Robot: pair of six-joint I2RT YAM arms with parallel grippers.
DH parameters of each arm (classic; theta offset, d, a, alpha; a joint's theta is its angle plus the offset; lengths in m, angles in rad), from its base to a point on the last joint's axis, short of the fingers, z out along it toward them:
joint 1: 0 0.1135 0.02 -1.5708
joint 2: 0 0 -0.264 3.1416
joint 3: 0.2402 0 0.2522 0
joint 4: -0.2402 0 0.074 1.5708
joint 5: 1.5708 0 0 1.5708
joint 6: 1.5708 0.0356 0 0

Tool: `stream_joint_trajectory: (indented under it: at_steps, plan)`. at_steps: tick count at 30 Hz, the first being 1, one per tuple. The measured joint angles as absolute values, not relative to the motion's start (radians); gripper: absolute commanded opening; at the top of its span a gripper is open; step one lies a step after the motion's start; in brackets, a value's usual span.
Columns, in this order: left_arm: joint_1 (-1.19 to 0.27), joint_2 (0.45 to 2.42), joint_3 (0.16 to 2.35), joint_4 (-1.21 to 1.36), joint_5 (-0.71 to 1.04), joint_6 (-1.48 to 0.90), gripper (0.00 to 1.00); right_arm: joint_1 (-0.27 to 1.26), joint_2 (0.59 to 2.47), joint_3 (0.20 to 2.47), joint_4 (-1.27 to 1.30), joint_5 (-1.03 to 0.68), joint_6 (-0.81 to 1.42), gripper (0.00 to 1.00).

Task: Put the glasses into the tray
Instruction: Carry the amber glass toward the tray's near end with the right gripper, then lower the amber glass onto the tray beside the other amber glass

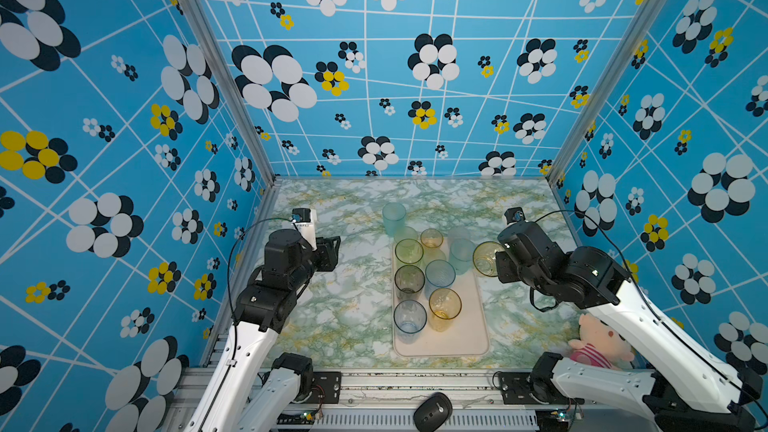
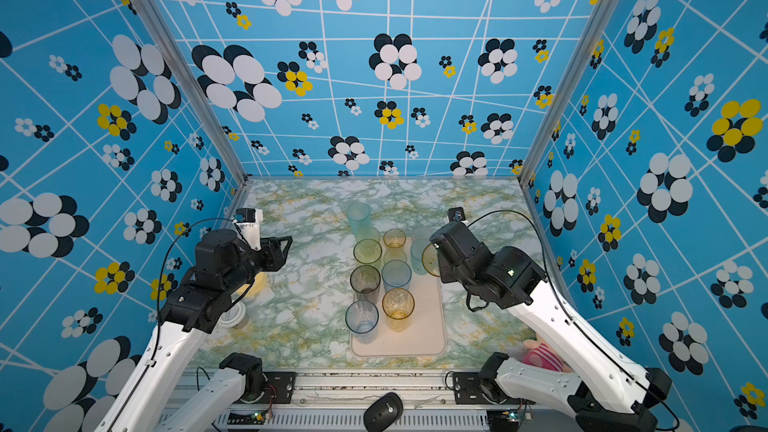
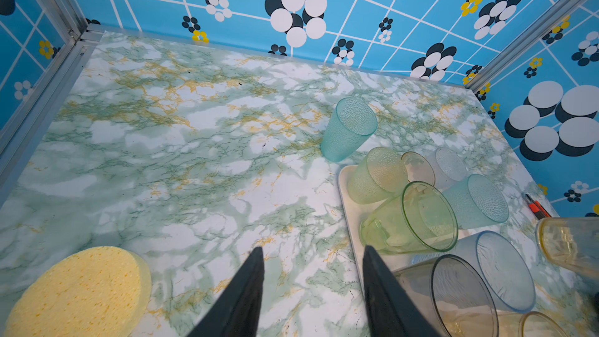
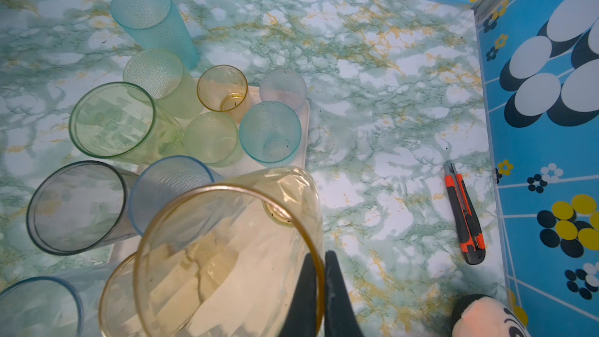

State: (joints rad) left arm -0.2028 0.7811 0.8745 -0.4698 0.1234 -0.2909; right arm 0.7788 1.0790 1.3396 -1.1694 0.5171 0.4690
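Most of the glasses (image 1: 409, 280) stand packed on the cream tray (image 1: 461, 338). An amber tumbler (image 4: 227, 254) hangs at the tray's right edge, its rim pinched in the right gripper (image 4: 322, 254), not yet set down. One teal tumbler (image 1: 393, 218) stands on the marble table (image 1: 332, 317) just beyond the tray's far end. The left gripper (image 3: 311, 251), jaws apart and empty, hovers left of the tray.

A pink plush toy (image 1: 598, 340) is sitting at the lower right of both top views. A black computer mouse (image 1: 432, 411) is lying at bottom centre, off the marbled tabletop (image 1: 332, 317). A yellow sponge disc (image 3: 74, 293) is lying flat on that tabletop. An orange-and-black utility knife (image 4: 465, 213) is lying near the blue patterned wall (image 4: 531, 147).
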Motion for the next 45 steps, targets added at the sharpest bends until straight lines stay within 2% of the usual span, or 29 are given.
stream_joint_trajectory:
  at_steps: [12,45]
  plan:
    - [-0.203,0.798,0.875,-0.488,0.124,-0.287,0.51,0.664,1.076,1.176,-1.068,0.373,0.488,0.00]
    - [-0.203,0.834,0.886,-0.495,0.123,-0.276,0.51,0.654,1.005,0.978,-1.092,0.139,0.555,0.00]
